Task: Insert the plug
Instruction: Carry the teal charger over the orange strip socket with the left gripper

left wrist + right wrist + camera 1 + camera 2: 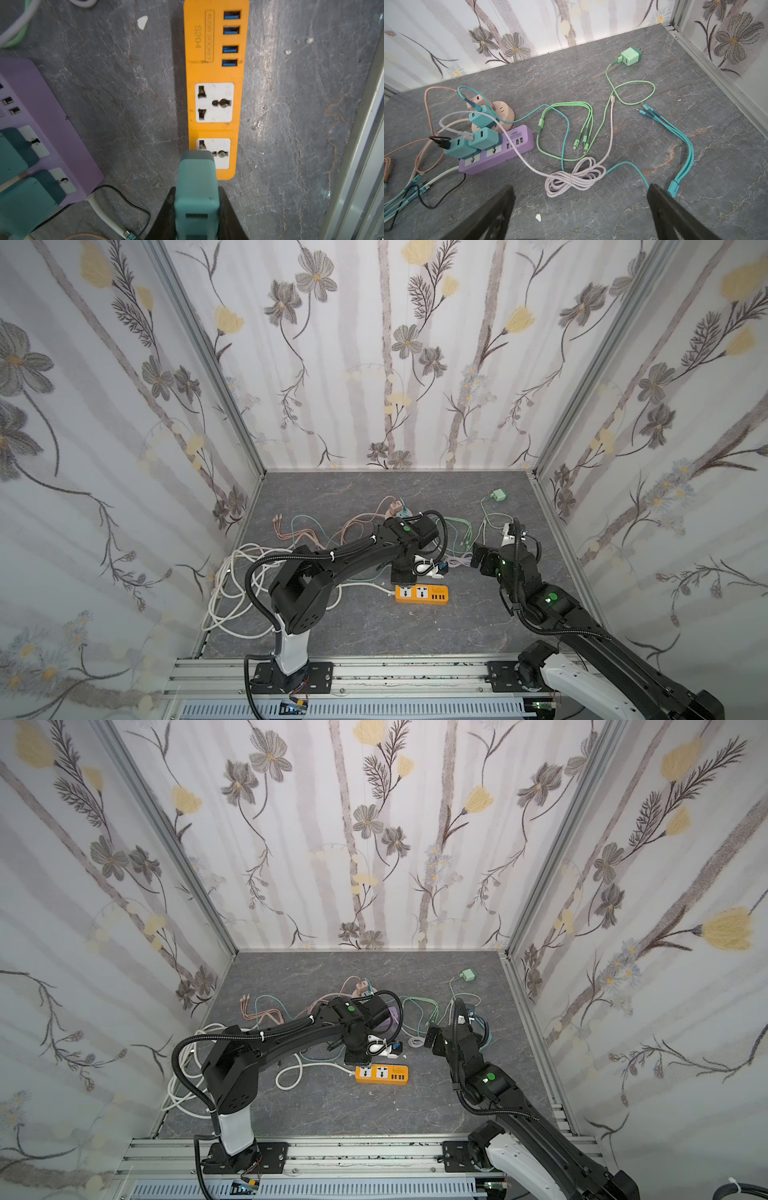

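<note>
In the left wrist view my left gripper (197,189) is shut on a teal plug (196,178), one black finger on each side of its body. The plug's darker front end hangs over the nearest white socket (220,153) of the orange power strip (216,72); its prongs are hidden. A second socket and several blue USB ports lie further along the strip. In both top views the strip (422,594) (382,1074) lies just in front of the left gripper (405,572). My right gripper (581,199) (477,556) is open and empty above bare table.
A purple power strip (508,145) (41,124) holds teal chargers. A light green charger (631,56) lies at the back right. Green, teal and white cables (575,176) spread across the middle. White cord loops (232,593) lie at the left. Metal rails edge the table.
</note>
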### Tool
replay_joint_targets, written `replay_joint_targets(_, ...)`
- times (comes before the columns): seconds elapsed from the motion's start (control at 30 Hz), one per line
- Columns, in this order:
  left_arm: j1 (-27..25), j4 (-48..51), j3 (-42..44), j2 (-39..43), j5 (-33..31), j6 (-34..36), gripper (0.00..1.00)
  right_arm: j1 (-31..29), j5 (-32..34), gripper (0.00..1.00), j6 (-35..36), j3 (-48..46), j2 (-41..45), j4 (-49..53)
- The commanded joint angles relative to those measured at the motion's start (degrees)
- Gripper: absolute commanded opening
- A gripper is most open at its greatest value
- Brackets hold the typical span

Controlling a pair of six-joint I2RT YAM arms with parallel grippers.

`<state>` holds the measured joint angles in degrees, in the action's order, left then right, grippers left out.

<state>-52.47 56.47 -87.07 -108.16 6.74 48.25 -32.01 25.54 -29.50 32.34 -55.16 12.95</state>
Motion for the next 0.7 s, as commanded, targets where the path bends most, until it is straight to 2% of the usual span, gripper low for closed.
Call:
replay_joint_targets(0.0,-0.02,-0.96,0.33,-0.74,1.87,1.50,0.00,0.09,-0.92,0.99,-0.53,0.45,-0.60,-1.45)
replay_joint_targets(0.2,-0.17,0.92,0.27,-2.43,1.68,1.54,0.00,0.09,-1.11,0.99,-0.47,0.74,-1.01,-1.48)
replay_joint_targets(0.4,-0.52,-3.64,5.74,-3.27,-3.75,1.69,0.00,0.10,-1.58,0.99,-0.30,0.77,-1.60,-2.13)
replay_joint_targets(0.53,-0.51,-7.17,9.55,-4.25,-6.96,-0.57,0.00,0.11,-2.23,0.99,-0.14,1.53,-2.77,-1.90)
replay_joint_targets(0.67,-0.30,-6.04,10.02,-3.85,-9.18,-4.15,0.00,0.45,-2.67,0.99,-0.44,3.49,-5.65,0.01)
